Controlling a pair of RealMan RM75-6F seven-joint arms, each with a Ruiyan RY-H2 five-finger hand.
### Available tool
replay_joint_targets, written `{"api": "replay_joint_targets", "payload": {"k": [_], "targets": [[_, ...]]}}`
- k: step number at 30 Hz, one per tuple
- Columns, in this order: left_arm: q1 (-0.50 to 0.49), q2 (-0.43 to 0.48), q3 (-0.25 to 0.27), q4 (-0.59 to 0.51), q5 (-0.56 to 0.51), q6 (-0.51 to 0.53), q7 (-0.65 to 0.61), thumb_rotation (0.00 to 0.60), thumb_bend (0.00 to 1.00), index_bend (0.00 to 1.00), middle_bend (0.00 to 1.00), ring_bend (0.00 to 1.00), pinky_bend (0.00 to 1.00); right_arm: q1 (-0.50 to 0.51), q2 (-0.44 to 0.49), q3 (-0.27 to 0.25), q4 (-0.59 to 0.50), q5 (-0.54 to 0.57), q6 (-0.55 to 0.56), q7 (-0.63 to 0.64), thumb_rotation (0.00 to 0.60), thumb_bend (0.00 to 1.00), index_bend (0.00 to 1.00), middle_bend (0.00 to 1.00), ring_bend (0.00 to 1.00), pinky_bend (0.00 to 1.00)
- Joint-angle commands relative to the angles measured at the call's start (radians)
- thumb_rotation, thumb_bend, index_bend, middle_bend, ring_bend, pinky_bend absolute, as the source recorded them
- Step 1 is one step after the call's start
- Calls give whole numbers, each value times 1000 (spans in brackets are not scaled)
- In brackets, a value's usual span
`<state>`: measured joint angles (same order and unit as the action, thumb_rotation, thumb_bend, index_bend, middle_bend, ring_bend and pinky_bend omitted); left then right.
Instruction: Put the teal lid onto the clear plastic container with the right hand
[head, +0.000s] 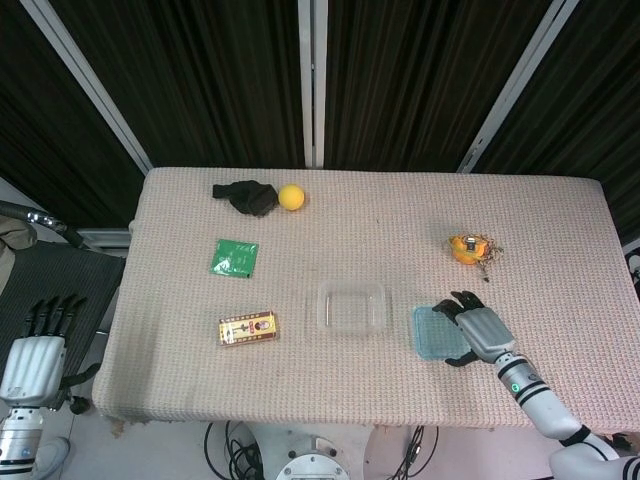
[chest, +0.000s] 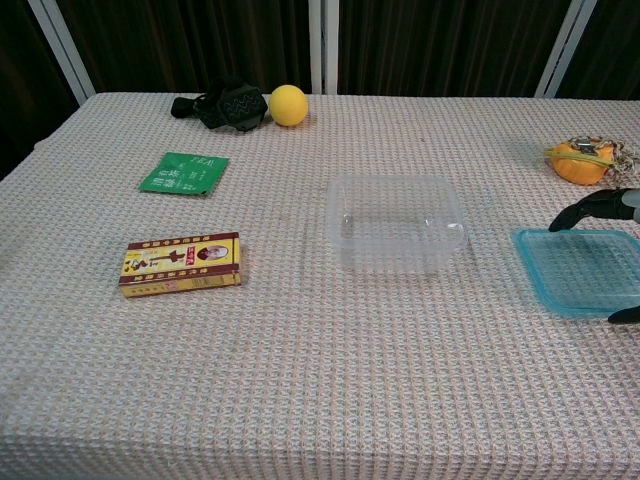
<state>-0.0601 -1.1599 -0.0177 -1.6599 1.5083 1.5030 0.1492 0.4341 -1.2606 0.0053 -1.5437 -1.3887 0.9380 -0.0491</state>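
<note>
The teal lid (head: 430, 333) (chest: 572, 270) lies at the table's front right, just right of the clear plastic container (head: 351, 307) (chest: 395, 222), which stands open and empty. My right hand (head: 478, 331) (chest: 600, 204) covers the lid's right part and grips it. Its fingers curl over the far edge and the thumb hooks the near edge. The lid looks slightly raised on that side. My left hand (head: 35, 350) hangs off the table's left side, fingers straight and apart, holding nothing.
A red-and-yellow box (head: 248, 328) (chest: 181, 264) and a green packet (head: 234, 258) (chest: 183, 173) lie left of the container. A black object (head: 245, 196) and a yellow ball (head: 291, 197) sit at the back. An orange item with keys (head: 468, 247) (chest: 582, 160) lies beyond the lid.
</note>
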Motion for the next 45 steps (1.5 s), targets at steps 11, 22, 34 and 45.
{"api": "replay_joint_targets", "payload": {"k": [11,22,34,45], "targets": [[1,-15,8,41,28,9,-49,600,0,101,57,0,0,79,223,99,-363,129,-23,-98,600,26,240,361,0,0],[-1,-34,9,87,36,9,-92,600,0,101,57,0,0,298,77,154,-511,592,10,-494,600,44,238,339,0,0],[-24,-41,1,102,29,-23,-101,600,0,101,57,0,0,477,-188,199,-417,933,189,-679,600,62,213,317,0,0],[-30,-48,-1,121,16,-36,-122,600,0,101,57,0,0,560,-248,206,-344,1010,210,-750,600,63,209,312,0,0]]}}
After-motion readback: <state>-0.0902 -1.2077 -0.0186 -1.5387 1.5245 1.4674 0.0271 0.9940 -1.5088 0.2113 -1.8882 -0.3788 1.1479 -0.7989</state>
